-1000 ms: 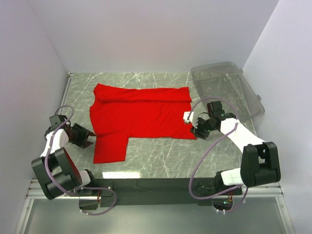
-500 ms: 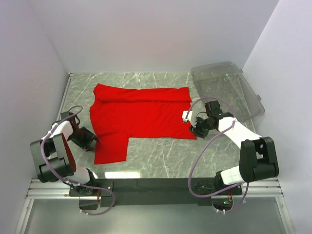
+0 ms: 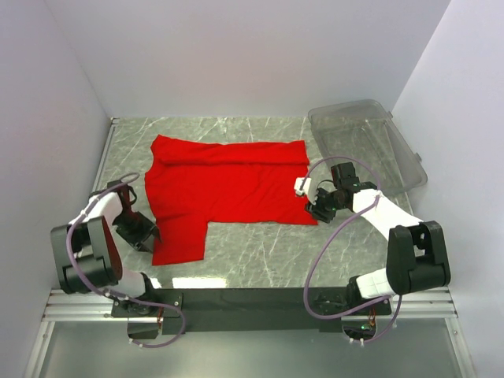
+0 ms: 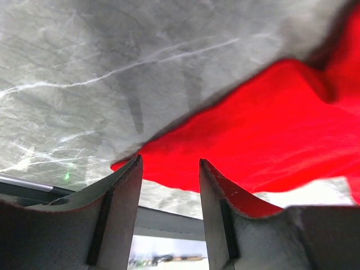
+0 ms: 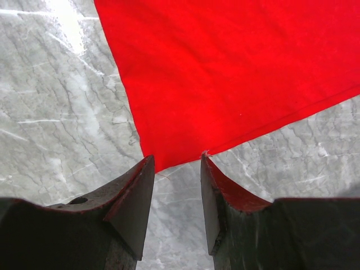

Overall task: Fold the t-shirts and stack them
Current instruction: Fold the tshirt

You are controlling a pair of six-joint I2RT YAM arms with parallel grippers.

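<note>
**Both pincers closing in on near corners of the shirt, no grip yet**

Plain bright red short-sleeved cloth t-shirt [image 3: 228, 185] lies spread flat on the grey marble-pattern bench [image 3: 260, 252], mid-bench toward the far side. One sleeve sticks out toward the near edge at the left, and the far long edge looks turned over in a band. Clear plastic bin [image 3: 362, 150] sits at the far right, apart from the shirt and with nothing in it.

What changed: a second ago the left pincer was already just left of the sleeve. It has since shifted a little and dipped, and the left pincer [image 3: 144, 231] is now just beside the sleeve's near-left corner. The right pincer [image 3: 316, 206] only crept a little and sits at the shirt's near-right corner. The shirt itself hasn't moved.

Left wrist view: left pincer [image 4: 169, 163] is spread, nothing between the jaws, red sleeve edge [image 4: 270, 129] just ahead of the gap and low over the bench. Right wrist view: right pincer [image 5: 177, 157] is also spread and empty, with the shirt's hem corner [image 5: 236, 67] pointing straight into the gap.

My read: this is the approach for a two-handed pick of the near edge, probably to fold it toward the far side. Folding has barely started and nothing is stacked. Next comes a dip and pinch on each corner. Thin cloth lying flat on the bench is the risk, since a jaw could slide over it or catch just one layer
</note>
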